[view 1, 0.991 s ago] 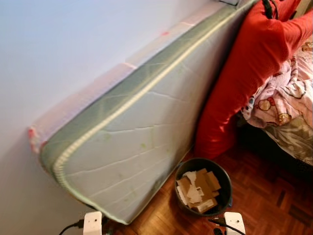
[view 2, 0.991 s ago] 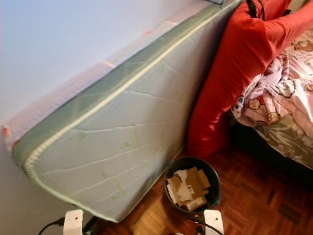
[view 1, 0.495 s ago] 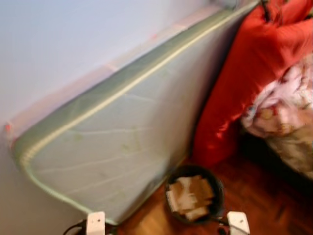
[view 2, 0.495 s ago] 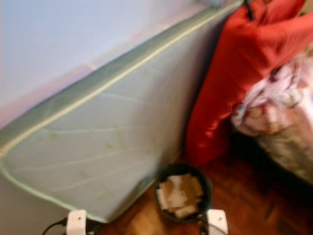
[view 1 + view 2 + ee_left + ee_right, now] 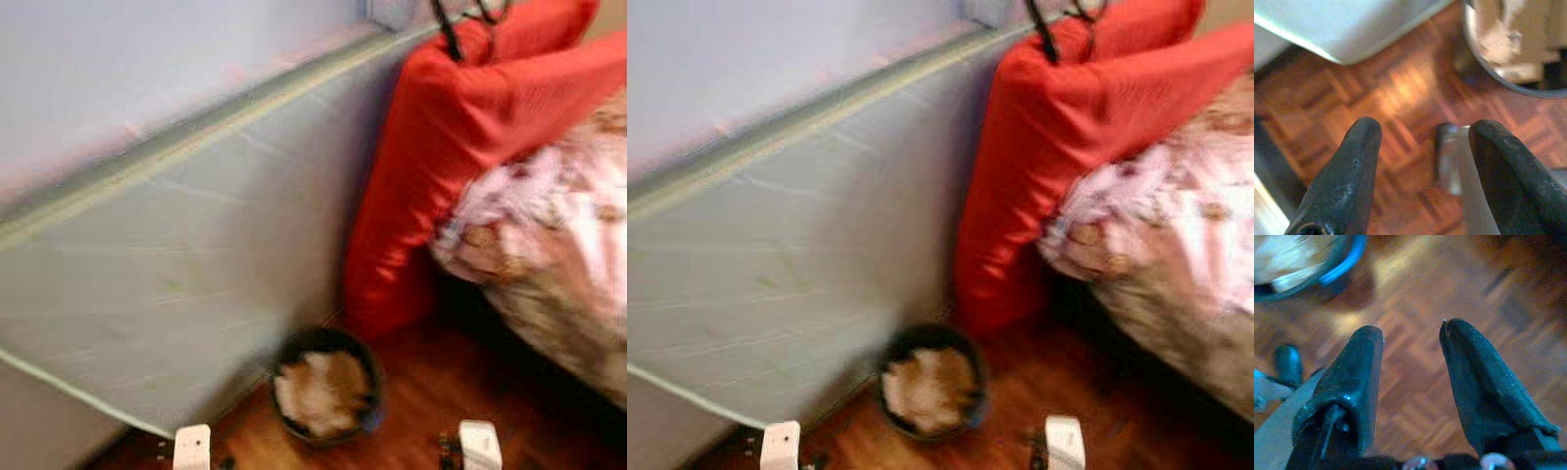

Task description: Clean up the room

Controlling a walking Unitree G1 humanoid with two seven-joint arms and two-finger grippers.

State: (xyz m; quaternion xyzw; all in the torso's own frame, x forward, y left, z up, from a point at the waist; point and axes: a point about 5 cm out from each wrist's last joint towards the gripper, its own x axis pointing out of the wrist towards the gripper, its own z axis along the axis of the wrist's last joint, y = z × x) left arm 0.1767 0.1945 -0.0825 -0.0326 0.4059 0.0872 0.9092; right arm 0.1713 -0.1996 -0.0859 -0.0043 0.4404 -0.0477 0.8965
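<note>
Standing on bare parquet floor (image 5: 431, 392), a round dark wastebasket (image 5: 326, 381) touches the leaning pale-green mattress (image 5: 176, 284); left gripper (image 5: 1422, 139) and right gripper (image 5: 1413, 340) hang spread, empty.

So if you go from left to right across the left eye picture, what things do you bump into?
The wall and the mattress leaning on it → the waste bin full of scraps on the floor → the big red cushion → the bed with the patterned blanket.
</note>
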